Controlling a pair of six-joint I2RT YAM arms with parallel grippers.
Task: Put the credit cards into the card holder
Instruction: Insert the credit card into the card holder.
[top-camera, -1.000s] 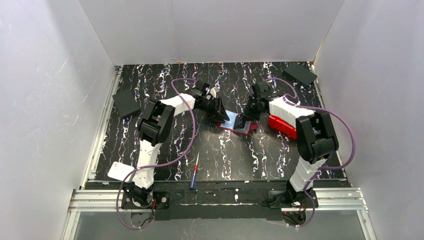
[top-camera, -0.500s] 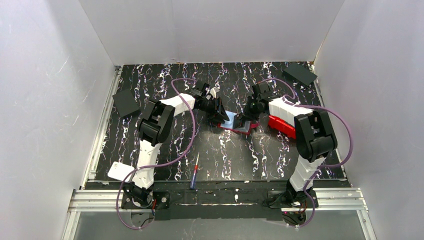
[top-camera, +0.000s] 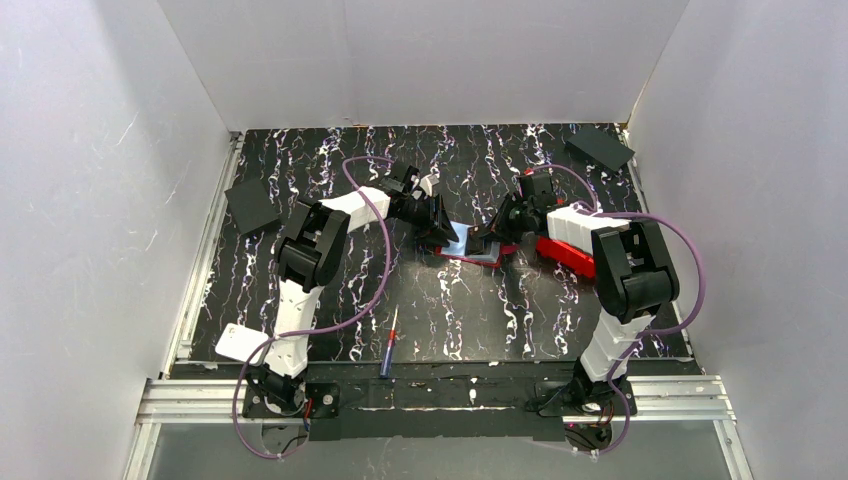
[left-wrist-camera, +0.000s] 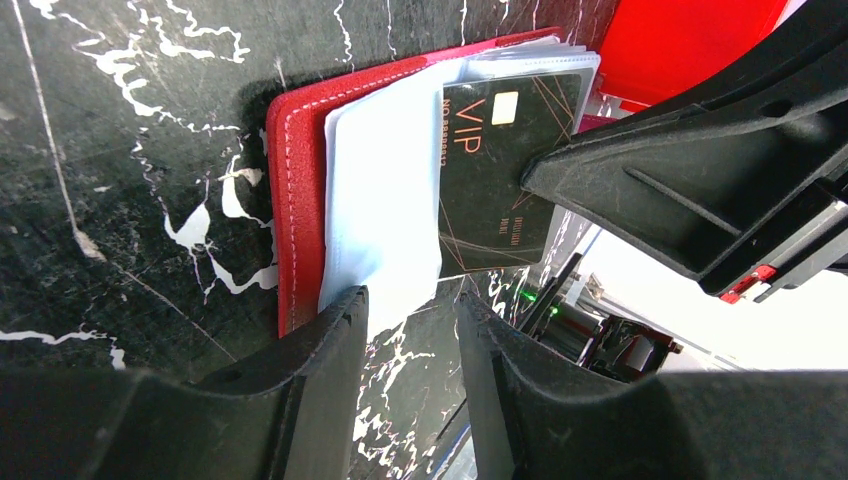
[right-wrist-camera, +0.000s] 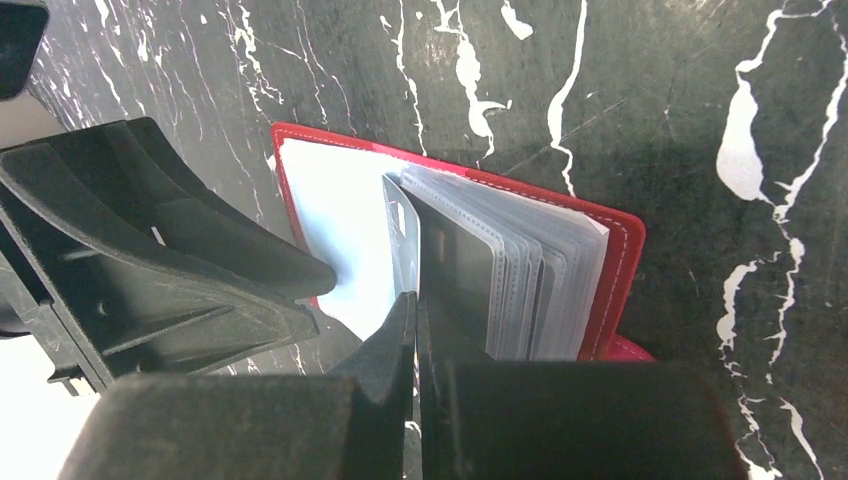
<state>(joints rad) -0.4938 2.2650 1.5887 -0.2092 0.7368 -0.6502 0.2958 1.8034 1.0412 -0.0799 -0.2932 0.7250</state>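
The red card holder (top-camera: 470, 250) lies open on the table between my two grippers. It shows in the left wrist view (left-wrist-camera: 298, 190) and the right wrist view (right-wrist-camera: 622, 270), with clear sleeves fanned up on one side. My right gripper (top-camera: 488, 238) (right-wrist-camera: 416, 312) is shut on the edge of a dark credit card (right-wrist-camera: 455, 275). That card, marked VIP (left-wrist-camera: 500, 170), stands among the sleeves. My left gripper (top-camera: 441, 236) (left-wrist-camera: 410, 312) is open. One of its fingertips (left-wrist-camera: 340, 320) rests at the edge of the holder's pale left page (left-wrist-camera: 385, 200).
A red open bin (top-camera: 565, 252) sits just right of the holder, under my right arm. Black flat squares lie at the far left (top-camera: 250, 206) and far right corner (top-camera: 600, 148). A thin pen-like tool (top-camera: 389, 345) and a white flat piece (top-camera: 238, 343) lie near the front.
My right gripper has shifted slightly right and lower with the card, which now lies flatter against the sleeves. The left arm and the holder have stayed put.
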